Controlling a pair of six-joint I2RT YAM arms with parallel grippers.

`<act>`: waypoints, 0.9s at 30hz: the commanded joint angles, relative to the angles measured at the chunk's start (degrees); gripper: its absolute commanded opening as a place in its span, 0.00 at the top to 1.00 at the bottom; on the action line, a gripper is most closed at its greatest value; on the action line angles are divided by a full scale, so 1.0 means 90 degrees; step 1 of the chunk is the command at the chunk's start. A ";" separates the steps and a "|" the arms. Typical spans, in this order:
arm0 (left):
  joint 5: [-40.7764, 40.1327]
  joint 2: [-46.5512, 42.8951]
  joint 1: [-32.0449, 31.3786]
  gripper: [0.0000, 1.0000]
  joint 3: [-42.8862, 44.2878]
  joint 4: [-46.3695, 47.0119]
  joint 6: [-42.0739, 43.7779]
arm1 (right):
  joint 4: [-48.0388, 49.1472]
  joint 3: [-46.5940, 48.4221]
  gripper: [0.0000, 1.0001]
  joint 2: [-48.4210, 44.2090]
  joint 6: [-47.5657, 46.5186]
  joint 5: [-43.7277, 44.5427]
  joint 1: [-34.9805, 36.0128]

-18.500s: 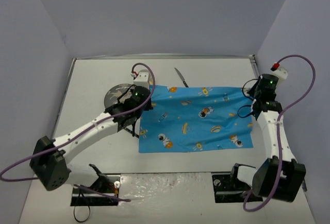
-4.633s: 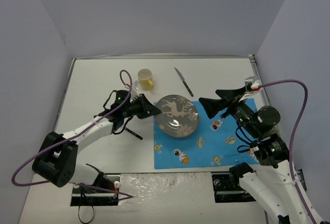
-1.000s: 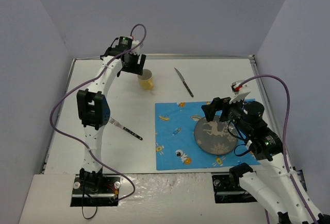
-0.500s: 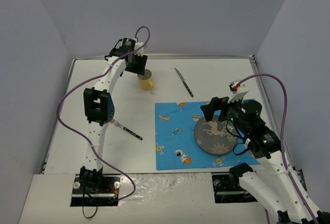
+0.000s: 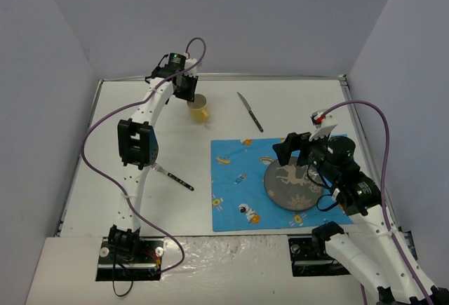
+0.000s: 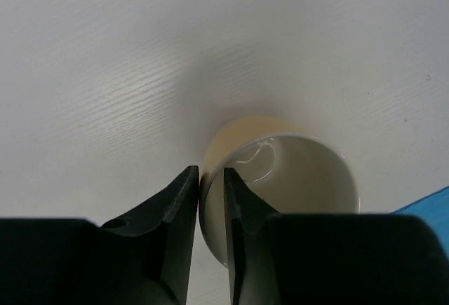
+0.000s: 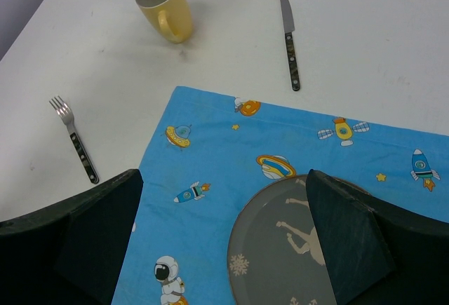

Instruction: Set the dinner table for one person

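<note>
Our left claw is pinched narrow on the wall of the yellow mug, one finger inside and one outside. The mug stands toward the far side of the dinner table, which lies under everything. We judge that so thin a bite on one side may let the mug swing, slip or tip when lifted.

The blue placemat lies near, with the grey plate on its right part. Our right claw hangs wide and empty over the plate. The knife lies beyond the mat and could obstruct a carry rightward. The fork lies apart, left of the mat.
</note>
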 commanded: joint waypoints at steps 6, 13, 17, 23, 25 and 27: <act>0.0085 -0.0648 0.0037 0.99 0.0153 0.0140 0.0014 | 0.0471 0.0192 0.01 0.0455 -0.0168 -0.0108 0.0038; -0.0048 -0.1573 -0.0014 1.00 -0.0442 0.0266 -0.0494 | 0.0502 0.0555 0.01 0.1198 -0.0573 -0.0286 0.0146; -0.0394 -0.2432 -0.0195 1.00 -0.1060 0.0287 -0.0907 | 0.0674 0.0914 0.01 0.1841 -0.0818 -0.0212 0.0525; -0.1183 -0.3538 -0.0818 1.00 -0.1612 -0.0157 -0.1383 | 0.0913 0.1468 0.04 0.2780 -0.1112 0.0541 0.1828; -0.1421 -0.3850 -0.1058 1.00 -0.1908 -0.0230 -0.1503 | 0.0943 0.1671 0.04 0.3039 -0.1245 0.0873 0.2113; -0.1631 -0.4161 -0.1366 1.00 -0.2088 -0.0303 -0.1588 | 0.0991 0.1814 0.05 0.3320 -0.1472 0.0958 0.2225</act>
